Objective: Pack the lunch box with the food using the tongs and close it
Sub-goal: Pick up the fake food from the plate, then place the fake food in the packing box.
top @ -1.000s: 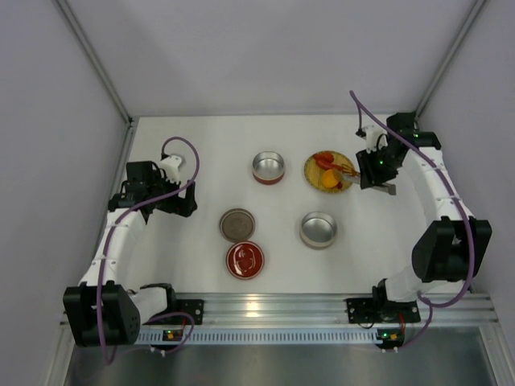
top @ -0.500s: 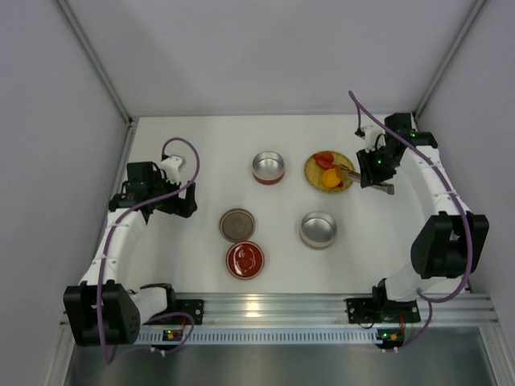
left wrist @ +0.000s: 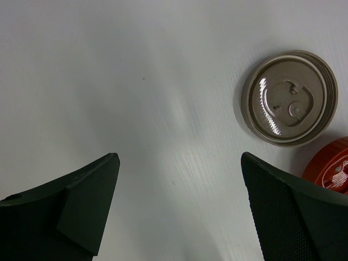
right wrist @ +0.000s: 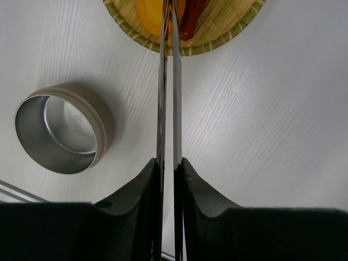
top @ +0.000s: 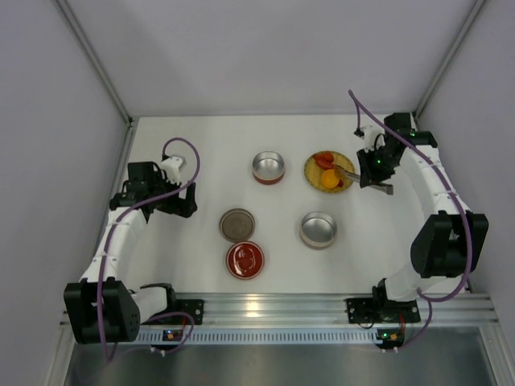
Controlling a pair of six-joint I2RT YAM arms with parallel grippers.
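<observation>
My right gripper (top: 368, 180) (right wrist: 168, 163) is shut on the slim silver tongs (top: 350, 174) (right wrist: 168, 81), pressing their two arms nearly together. The tongs reach over the woven plate (top: 311, 163) (right wrist: 231, 19), and their tips are cut off at the top of the right wrist view. The food lies on the plate: red pieces (top: 323, 159) (right wrist: 190, 24) and a round orange-yellow piece (top: 329, 180) (right wrist: 148, 8). Two open metal lunch box bowls stand on the table, one red-walled (top: 269, 167) and one tan-walled (top: 319, 229) (right wrist: 103, 122). My left gripper (top: 187, 203) (left wrist: 179, 163) hangs open over bare table.
A tan lid (top: 236, 224) (left wrist: 288, 98) and a red lid (top: 245, 259) (left wrist: 333, 171) lie flat near the middle front. Grey walls close in the table on the left, back and right. An aluminium rail runs along the near edge.
My right gripper's fingers have closed on the tongs, squeezing their arms together. The left arm has not moved.
</observation>
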